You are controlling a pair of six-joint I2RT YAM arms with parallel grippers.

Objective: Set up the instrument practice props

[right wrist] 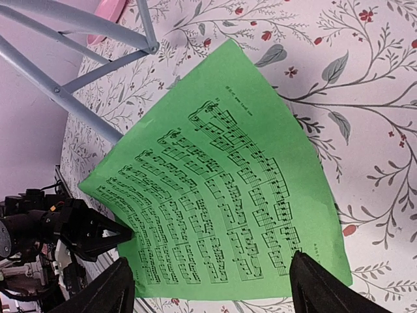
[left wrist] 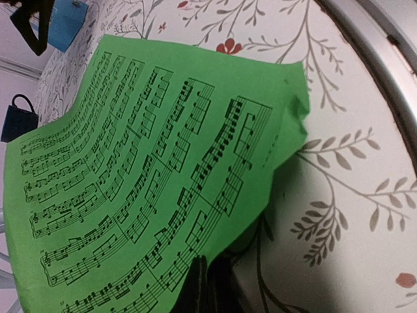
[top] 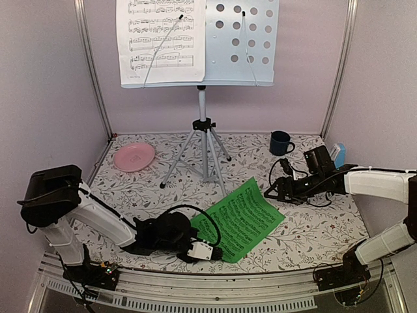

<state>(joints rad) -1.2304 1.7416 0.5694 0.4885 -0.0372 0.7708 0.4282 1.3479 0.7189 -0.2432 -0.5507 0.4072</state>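
Observation:
The pale perforated music stand [top: 241, 39] stands on its silver tripod [top: 203, 150] at the back, with a white sheet-music page [top: 159, 39] on its left half. A green sheet-music page [top: 244, 218] lies on the table in front, its near-left edge lifted and curled. My left gripper [top: 197, 233] is shut on that edge [left wrist: 205, 287], one dark finger lying over the green page [left wrist: 143, 163]. My right gripper [top: 270, 190] hovers open over the page's far-right corner, its fingers [right wrist: 319, 287] spread wide above the green page [right wrist: 221, 195]. The blue metronome [top: 338, 154] stands at the right wall.
A dark blue mug [top: 281, 143] stands at the back right, near the metronome. A pink plate [top: 134, 156] lies at the back left. The tripod's legs [right wrist: 85, 19] spread just behind the green page. A metal rail runs along the table's near edge [left wrist: 378, 45].

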